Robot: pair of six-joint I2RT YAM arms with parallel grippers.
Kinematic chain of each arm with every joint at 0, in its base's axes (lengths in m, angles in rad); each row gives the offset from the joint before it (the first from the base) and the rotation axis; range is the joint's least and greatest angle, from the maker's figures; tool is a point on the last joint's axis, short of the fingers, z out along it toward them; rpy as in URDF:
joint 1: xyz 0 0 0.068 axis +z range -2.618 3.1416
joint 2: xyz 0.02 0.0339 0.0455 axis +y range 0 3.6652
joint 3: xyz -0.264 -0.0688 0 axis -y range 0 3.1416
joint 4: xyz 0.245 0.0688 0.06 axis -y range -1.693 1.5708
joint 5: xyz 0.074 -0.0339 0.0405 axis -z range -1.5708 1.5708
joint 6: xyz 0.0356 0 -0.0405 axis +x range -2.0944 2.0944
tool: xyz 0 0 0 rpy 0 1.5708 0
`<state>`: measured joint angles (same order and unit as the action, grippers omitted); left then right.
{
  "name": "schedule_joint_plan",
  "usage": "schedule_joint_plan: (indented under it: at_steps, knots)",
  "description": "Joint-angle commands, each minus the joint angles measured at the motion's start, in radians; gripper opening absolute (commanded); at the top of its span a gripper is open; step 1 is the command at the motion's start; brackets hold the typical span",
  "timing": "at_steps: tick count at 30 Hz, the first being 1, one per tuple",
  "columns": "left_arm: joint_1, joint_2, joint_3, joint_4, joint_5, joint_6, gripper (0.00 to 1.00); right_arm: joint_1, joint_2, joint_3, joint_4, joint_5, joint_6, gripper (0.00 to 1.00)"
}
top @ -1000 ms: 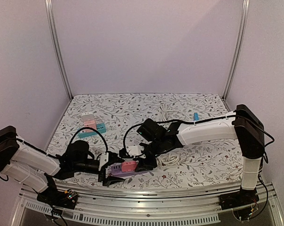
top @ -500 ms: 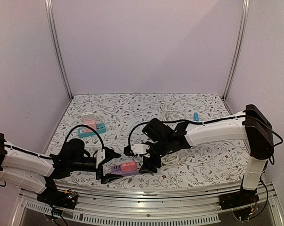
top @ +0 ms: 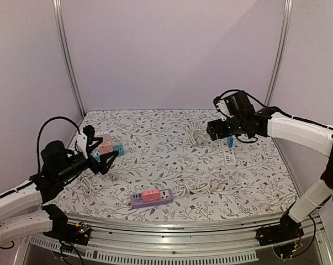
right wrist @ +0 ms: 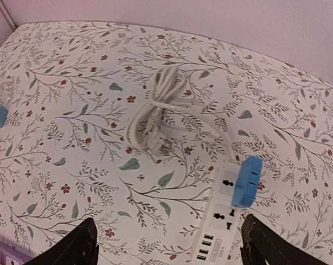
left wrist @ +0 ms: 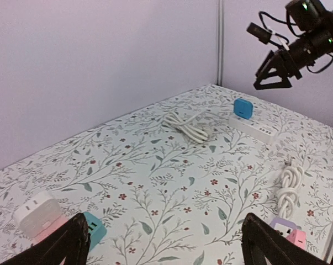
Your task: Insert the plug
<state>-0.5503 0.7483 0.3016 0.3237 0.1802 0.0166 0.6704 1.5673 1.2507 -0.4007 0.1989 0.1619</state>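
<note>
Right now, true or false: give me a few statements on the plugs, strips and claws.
1. A pink plug sits on the purple power strip. True.
2. The right claw grips the blue plug. False: it is open and empty, in the air above the table.
3. The blue plug sits on the white power strip. True.
4. The left claw is shut on a cord. False: it is open and holds nothing.
</note>
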Motion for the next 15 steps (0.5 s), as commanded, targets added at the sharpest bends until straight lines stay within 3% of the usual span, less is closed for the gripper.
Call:
schedule_joint_plan:
  at_steps: [1,8,15]
  knots:
    - [0.142,-0.171,0.017,-0.160,-0.145,-0.088,0.94,-0.167,-0.185,-0.121,-0.184,0.186,0.283,0.90]
    - [0.403,-0.333,0.041,-0.232,-0.283,-0.115,0.96,-0.501,-0.530,-0.372,-0.296,0.234,0.366,0.99]
    - [0.578,-0.279,-0.006,-0.193,-0.235,-0.072,0.97,-0.514,-0.671,-0.471,-0.326,0.433,0.439,0.99]
